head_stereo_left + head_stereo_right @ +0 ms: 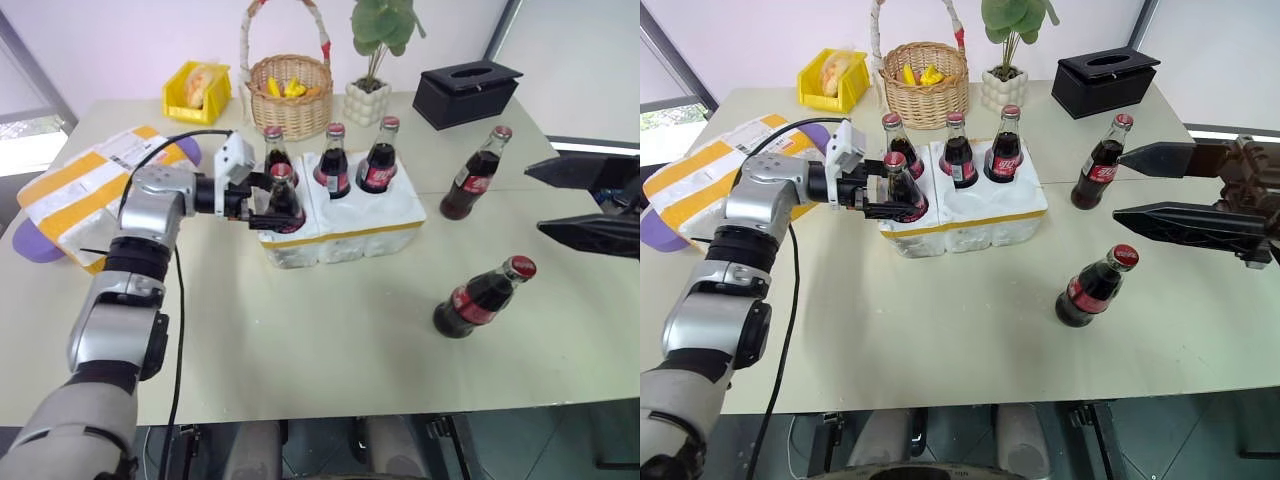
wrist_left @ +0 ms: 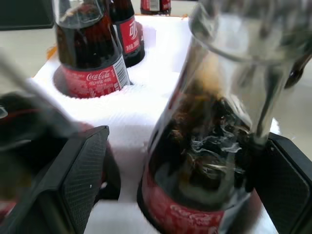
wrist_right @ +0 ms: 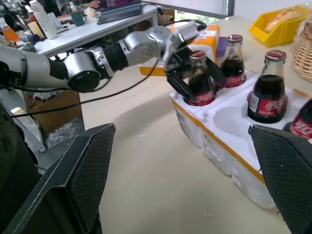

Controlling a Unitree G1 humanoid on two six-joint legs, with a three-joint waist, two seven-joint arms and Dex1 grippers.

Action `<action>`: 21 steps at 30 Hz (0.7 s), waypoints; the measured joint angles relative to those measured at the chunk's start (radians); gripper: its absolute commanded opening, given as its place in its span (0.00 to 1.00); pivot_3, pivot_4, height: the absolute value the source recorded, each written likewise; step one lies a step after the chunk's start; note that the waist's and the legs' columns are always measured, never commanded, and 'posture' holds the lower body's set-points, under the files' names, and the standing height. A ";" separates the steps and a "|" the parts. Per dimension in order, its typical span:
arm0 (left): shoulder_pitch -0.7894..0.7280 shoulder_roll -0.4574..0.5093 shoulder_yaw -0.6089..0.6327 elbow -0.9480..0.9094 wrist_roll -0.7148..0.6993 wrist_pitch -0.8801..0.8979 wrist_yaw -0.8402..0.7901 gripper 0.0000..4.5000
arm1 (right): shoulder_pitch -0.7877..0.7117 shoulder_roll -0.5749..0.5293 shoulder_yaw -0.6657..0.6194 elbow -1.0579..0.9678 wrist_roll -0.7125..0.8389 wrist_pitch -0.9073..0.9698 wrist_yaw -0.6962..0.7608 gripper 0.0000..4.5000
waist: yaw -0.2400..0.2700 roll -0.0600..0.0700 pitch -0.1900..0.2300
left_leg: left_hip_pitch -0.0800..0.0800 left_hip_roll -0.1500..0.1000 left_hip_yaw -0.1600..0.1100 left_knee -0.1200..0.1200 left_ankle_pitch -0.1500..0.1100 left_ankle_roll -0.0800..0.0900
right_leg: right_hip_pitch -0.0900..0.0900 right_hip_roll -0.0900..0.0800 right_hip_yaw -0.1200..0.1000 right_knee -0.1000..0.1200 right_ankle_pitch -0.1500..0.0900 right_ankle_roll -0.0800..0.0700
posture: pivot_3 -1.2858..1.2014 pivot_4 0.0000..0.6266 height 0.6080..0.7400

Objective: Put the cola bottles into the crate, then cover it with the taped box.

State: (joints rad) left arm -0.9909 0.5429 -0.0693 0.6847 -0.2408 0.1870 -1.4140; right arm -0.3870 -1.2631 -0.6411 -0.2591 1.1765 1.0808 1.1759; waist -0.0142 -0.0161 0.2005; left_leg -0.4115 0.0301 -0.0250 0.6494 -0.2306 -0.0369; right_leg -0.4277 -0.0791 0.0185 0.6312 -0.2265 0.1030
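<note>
The left gripper has its fingers spread around a cola bottle seated in the crate's near-left well, apparently without touching. Three more red-capped bottles stand in the back wells. Two stay on the table near the right gripper, fingers wide apart.
</note>
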 measured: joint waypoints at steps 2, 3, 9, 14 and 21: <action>0.002 0.027 0.015 -0.046 -0.023 0.044 -0.007 0.99 | 0.000 0.000 0.000 0.006 -0.008 -0.010 0.006 1.00 | 0.001 0.000 0.000 | 0.000 0.000 0.000 0.000 0.000 0.000 | 0.000 0.000 0.000 0.000 0.000 0.000 | 0.52 0.24 1.00; 0.004 0.041 0.022 -0.072 -0.033 0.065 -0.012 0.99 | 0.000 0.000 0.000 0.008 -0.015 -0.014 0.008 1.00 | 0.001 0.000 0.000 | 0.000 0.000 0.000 0.000 0.000 0.000 | 0.000 0.000 0.000 0.000 0.000 -0.001 | 0.52 0.24 1.00; 0.039 0.135 0.064 -0.240 -0.106 0.190 -0.047 0.99 | 0.022 0.000 0.000 0.010 -0.035 -0.027 0.020 1.00 | -0.002 0.000 0.000 | 0.000 0.000 0.000 0.000 0.000 0.000 | 0.000 0.000 0.000 0.000 0.000 0.000 | 0.52 0.24 1.00; 0.062 0.214 0.097 -0.364 -0.172 0.289 -0.057 0.99 | 0.026 0.000 0.000 0.012 -0.039 -0.042 0.031 1.00 | 0.000 0.000 0.000 | 0.001 0.000 0.000 0.000 0.000 0.000 | 0.000 0.000 0.000 0.000 -0.001 -0.002 | 0.52 0.24 1.00; 0.070 0.347 0.164 -0.465 -0.308 0.456 -0.115 0.99 | 0.033 0.000 0.000 0.013 -0.052 -0.052 0.045 1.00 | -0.002 0.000 0.000 | 0.001 0.000 0.000 0.000 0.000 0.000 | 0.000 0.000 0.000 0.000 -0.002 -0.002 | 0.52 0.24 1.00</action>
State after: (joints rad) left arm -0.9212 0.8899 0.0948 0.2196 -0.5491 0.6429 -1.5294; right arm -0.3540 -1.2627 -0.6407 -0.2459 1.1245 1.0293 1.2210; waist -0.0159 -0.0160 0.2005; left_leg -0.4105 0.0304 -0.0249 0.6492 -0.2306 -0.0369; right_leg -0.4274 -0.0791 0.0186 0.6312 -0.2281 0.1007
